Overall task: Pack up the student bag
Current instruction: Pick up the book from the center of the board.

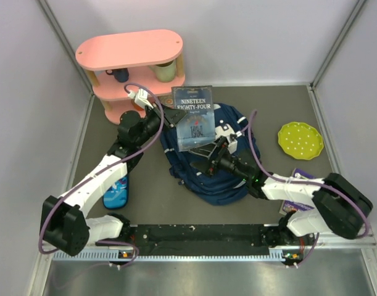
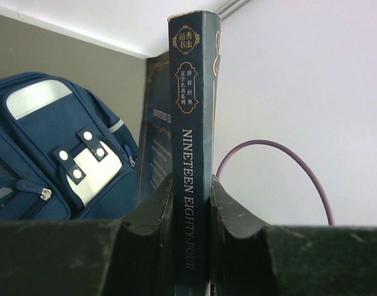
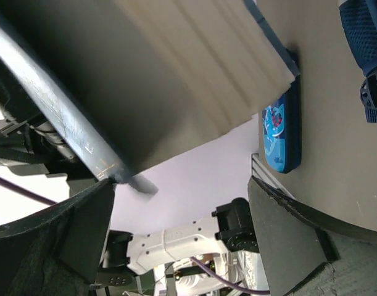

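L gripper (image 1: 169,115) pinches the dark-blue hardback book (image 1: 192,117) by its spine, long axis top-to-bottom, centre frame. The large navy fabric backpack (image 1: 216,182) lies right below it, mid-table. R gripper (image 1: 208,154) reaches in from lower right, low over the bag, jaws wide and empty. It's the nearer arm.

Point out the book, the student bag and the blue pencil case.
book (image 2: 191,160): left wrist view, on its spine.
student bag (image 1: 203,185): top external view, on its near navy fabric.
blue pencil case (image 1: 116,194): top external view, on its top face.
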### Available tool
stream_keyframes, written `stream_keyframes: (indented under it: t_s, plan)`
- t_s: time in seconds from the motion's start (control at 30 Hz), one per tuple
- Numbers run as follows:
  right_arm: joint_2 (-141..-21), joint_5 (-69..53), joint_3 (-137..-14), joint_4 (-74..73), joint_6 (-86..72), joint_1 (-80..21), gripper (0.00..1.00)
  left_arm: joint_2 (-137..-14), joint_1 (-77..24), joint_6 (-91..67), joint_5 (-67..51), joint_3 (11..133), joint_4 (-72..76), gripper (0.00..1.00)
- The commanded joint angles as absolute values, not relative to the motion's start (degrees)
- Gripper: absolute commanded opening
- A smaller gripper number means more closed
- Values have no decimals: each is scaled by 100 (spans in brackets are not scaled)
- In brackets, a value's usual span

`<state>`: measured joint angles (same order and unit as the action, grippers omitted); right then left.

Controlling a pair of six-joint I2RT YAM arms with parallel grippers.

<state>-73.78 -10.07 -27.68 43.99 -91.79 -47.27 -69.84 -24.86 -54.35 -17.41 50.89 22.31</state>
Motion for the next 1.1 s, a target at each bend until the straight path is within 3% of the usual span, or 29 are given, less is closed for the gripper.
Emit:
stream_keyframes:
  t_s: [0.0,0.07,0.1,0.23,0.57,1.0,1.07]
  plan:
    - [-7927,-984,-2997,5799,-9202,-4667,79,-6566,-2435,-5432,-1740,5308,3173,0]
    - [-8191,-940,-2971,6325,-9193,-4632,75,-6548,-2382,-5301,-1863,5387,2841,0]
    - [-8261,-932,-2927,6502,-9185,-4588,81,-6539,-2356,-5300,-1933,5440,2761,0]
    - [-8358,-818,-2909,6689,-8983,-4483,85,-6557,-2276,-5624,-2232,5256,2988,0]
    - [-8990,-493,-3094,7759,-8754,-4438,86,-6566,-2276,-6310,-2233,4703,3577,0]
    - [-8903,-290,-2786,8455,-8684,-4307,70,-6363,-2276,-6293,-2013,4333,3480,0]
    - [-8851,-264,-2777,8481,-8675,-4307,62,-6337,-2276,-6284,-1978,4255,3445,0]
